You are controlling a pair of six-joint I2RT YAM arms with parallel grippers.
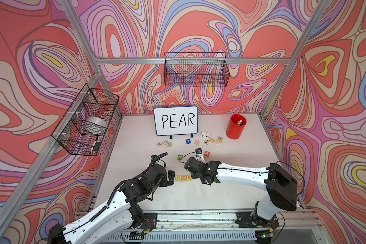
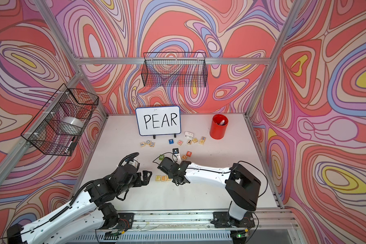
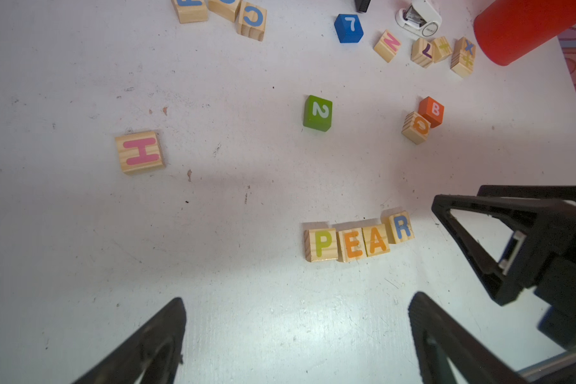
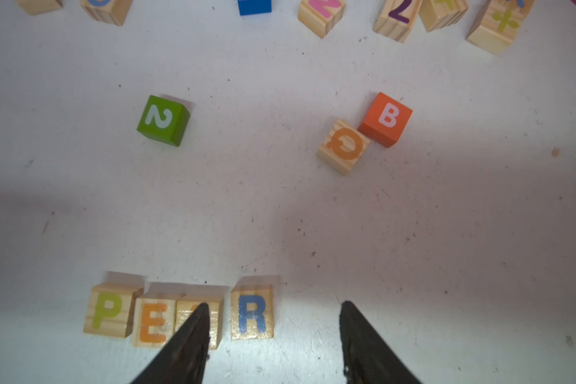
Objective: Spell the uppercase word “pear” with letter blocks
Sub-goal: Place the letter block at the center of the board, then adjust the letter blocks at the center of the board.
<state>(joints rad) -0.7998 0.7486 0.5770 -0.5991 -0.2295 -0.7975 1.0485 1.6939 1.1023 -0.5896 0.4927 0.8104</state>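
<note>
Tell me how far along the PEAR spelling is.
Done: P, E, A and R blocks lie in reading order. In hand: nothing; right end effector stands open above R, left end effector open, empty. Left: perhaps nudging R, slightly out of line with A, and backing away.

The R block (image 4: 251, 314) lies below the right gripper's (image 4: 274, 306) fingers; the A block (image 3: 376, 240), E block (image 3: 352, 245) and P block (image 3: 322, 244) continue the row toward the left gripper (image 1: 171, 178).

Scuffed white counter (image 1: 251, 152). Whiteboard (image 1: 175, 120) stands on it, red cup (image 1: 236, 126) beside. Just before the whiteboard: F-O-C blocks (image 1: 164, 144), blue 7 cube (image 1: 188, 141). Well before it: PEAR letter blocks (image 3: 358, 241) in a row, R slightly out of line.
</note>
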